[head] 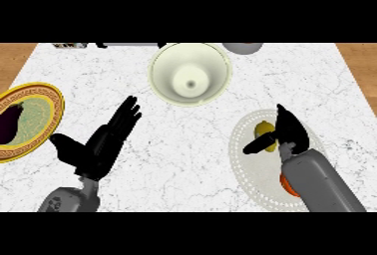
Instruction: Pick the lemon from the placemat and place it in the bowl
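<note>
Counter: a white marble top [184, 164] filled most of the view, with wooden floor [15, 55] showing at the upper corners
Far edge: a grey rounded object [243, 47], cut off, sat at 1 o'clock from the bowl
Bowl: the cream bowl [165, 67] stood at 12 o'clock on the counter, holding nothing
Plate: a gold-rimmed plate [53, 107] at 9 o'clock carried a dark aubergine [9, 122]
Placemat: a pale round placemat [254, 172] lay at 4 o'clock
Lemon: the lemon [264, 130] rested on the placemat, partly hidden by the right hand
Right hand: the right hand [288, 132] had its thumb and fingers open beside the lemon
Left hand: the left hand [103, 142] lay at 8 o'clock, fingers straight and spread, holding nothing
</note>
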